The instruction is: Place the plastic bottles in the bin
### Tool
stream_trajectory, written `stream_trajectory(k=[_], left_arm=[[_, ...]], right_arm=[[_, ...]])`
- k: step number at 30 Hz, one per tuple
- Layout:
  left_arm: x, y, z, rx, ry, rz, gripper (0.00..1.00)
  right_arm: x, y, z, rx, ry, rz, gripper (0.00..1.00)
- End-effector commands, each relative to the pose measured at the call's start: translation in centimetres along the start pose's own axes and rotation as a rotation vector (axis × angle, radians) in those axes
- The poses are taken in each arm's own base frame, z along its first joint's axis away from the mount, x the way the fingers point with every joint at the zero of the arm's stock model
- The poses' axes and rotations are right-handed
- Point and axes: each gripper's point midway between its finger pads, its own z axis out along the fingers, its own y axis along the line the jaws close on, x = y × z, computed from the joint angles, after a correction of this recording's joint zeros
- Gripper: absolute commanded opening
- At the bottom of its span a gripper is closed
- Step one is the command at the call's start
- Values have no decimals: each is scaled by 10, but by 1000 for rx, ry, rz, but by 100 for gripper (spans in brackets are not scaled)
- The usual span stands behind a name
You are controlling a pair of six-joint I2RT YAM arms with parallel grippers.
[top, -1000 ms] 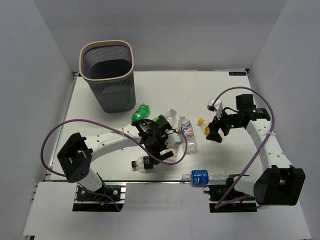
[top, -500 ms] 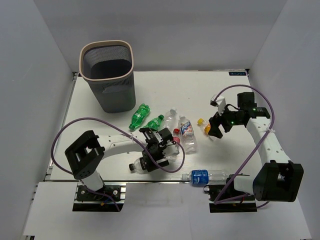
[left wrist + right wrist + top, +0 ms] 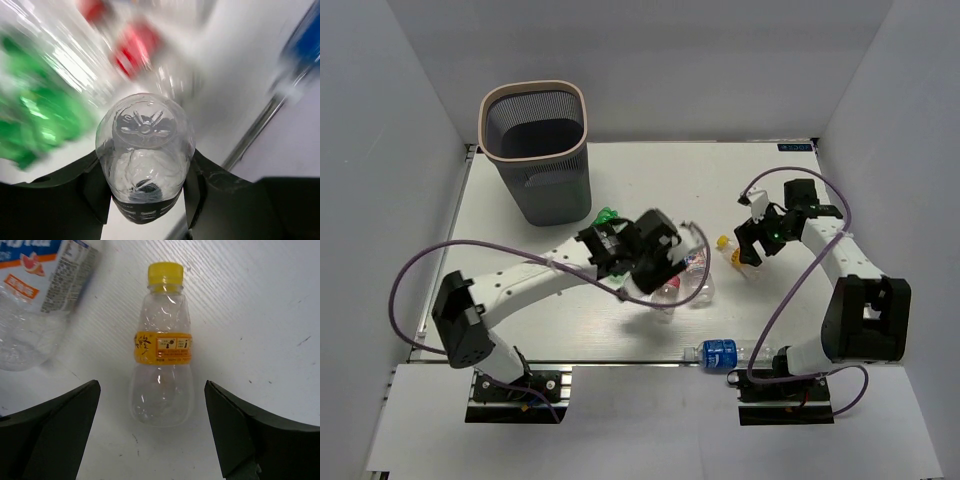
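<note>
My left gripper (image 3: 145,187) is shut on a clear plastic bottle (image 3: 145,140) with a black label, its base toward the wrist camera. From above, the left gripper (image 3: 658,252) hangs over the cluster of bottles in the middle of the table. A small clear bottle with a yellow cap and orange label (image 3: 161,365) lies on the table between the open fingers of my right gripper (image 3: 151,386), untouched. From above, the right gripper (image 3: 750,243) stands over that bottle (image 3: 724,243). The bin (image 3: 535,150) stands at the back left.
A green bottle (image 3: 604,216) lies near the bin. A clear bottle with a red label lies under the left gripper. A blue-labelled bottle (image 3: 720,352) lies at the front edge. A white-labelled bottle (image 3: 50,280) lies beside the yellow-capped one.
The left gripper dropped onto the black-labelled bottle near the front, shut on it and lifted it over the middle cluster. The right gripper shifted slightly over the yellow-capped bottle, still open.
</note>
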Motion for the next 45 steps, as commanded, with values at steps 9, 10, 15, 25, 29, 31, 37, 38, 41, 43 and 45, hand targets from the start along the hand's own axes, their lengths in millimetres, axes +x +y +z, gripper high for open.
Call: stream_trajectory(k=[9,10,15,25,29,31,37,38,41,43,45], left_arm=[[-148,156,-263,-684,-804,-356,29],[-151,173,-291,-775,-891,-410,29],[-136,249,-343,-1089,-981,-587,32],[-82,386,-358,-1437,-904,-867,42],[-49,424,-315,-1387,-763,-947,58],[-35,434,-296,-1345,-729,-960,78],[-56,421,-291,-1183,-795,-827,100],[-68,413,-295,-1150,-827,-786,100],[-112,374,-313,-928,-975,-582,100],[-150,324,-316,-667,-1085,-392,100],[-170,276,-294,-380,-1120,-309,100]], right_arm=[[4,-35,31,61,70,-8,90],[10,-34,38,46,86,-1,90],[26,-27,56,1,132,16,88],[38,-19,66,-50,159,60,40],[43,-17,66,-50,174,71,47],[45,-18,65,-47,179,76,42],[14,-15,44,-63,104,26,10],[-4,-19,33,-41,63,3,8],[-41,-17,15,-54,-24,-45,8],[-86,-16,-3,-68,-120,-110,8],[-133,-15,-20,-84,-204,-160,8]])
